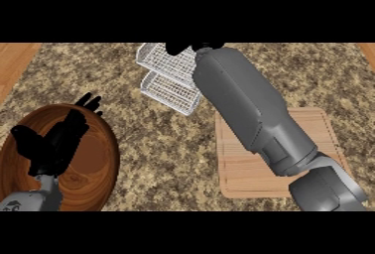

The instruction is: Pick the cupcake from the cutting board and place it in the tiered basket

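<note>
Right arm stretched up to the wire basket (170, 74) at the top of the frame.

Right hand (192, 47) sits over the basket's upper tier; can't tell if it's curled, and the cupcake isn't visible. Cutting board (242, 173) lower right on the counter (154, 149). Left hand (55, 141) rests open, fingers up, over the wooden bowl (95, 168) at lower left.

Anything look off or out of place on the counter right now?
Nothing stands out. The tiered basket sits upright, the cutting board lies flat and bare where visible. The right hand is over the basket; the cupcake isn't visible. The left hand rests open.
</note>
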